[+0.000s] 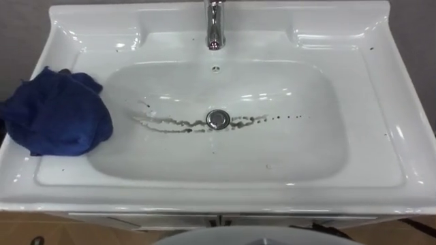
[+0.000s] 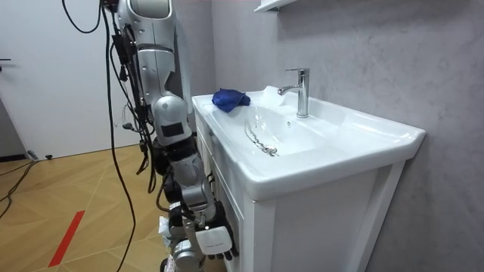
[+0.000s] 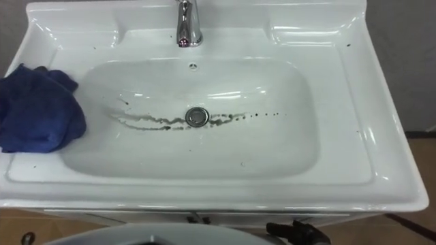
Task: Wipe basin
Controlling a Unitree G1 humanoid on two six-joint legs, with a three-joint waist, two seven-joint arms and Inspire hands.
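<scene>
I am looking straight down from the head camera into the white basin [image 1: 381, 102]. The blue cloth [image 1: 58, 112] lies bunched on the rim at my left, with its edge spilling just over the lip of the bowl. A thin dark line of grime [image 1: 170, 124] runs across the bottom of the bowl through the drain [image 1: 218, 119] and thins to separate dots on the right (a few specks sit on the ledges too). The chrome tap [image 1: 215, 24] stands at the middle of the back ledge.

In the room view my robot stands upright, close against the front of the white cabinet [image 2: 318, 219]. Its right arm hangs down alongside the body with the elbow slightly bent. The right hand [image 2: 210, 239] sits low by the cabinet front, well below the rim and well apart from the cloth. That hand is open.
</scene>
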